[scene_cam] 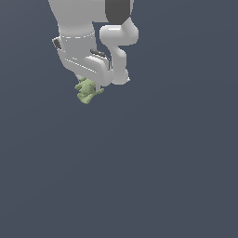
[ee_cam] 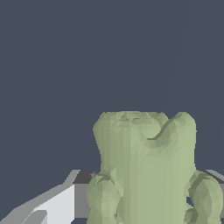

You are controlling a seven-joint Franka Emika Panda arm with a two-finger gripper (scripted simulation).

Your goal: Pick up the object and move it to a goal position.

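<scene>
The object [scene_cam: 87,91] is a small pale olive-green lumpy figurine with knobbly bumps. In the exterior view it hangs just under the white arm, tucked between the gripper's fingers; the gripper [scene_cam: 89,87] is mostly hidden by the hand above it. In the wrist view the object [ee_cam: 146,170] fills the near middle, very close to the camera, with one grey-white finger [ee_cam: 52,205] beside it and a sliver of the other finger [ee_cam: 216,175] on the far side. The gripper is shut on the object.
Only a flat dark blue-grey surface [scene_cam: 162,176] shows around the arm in both views. No goal marker, container or other object shows.
</scene>
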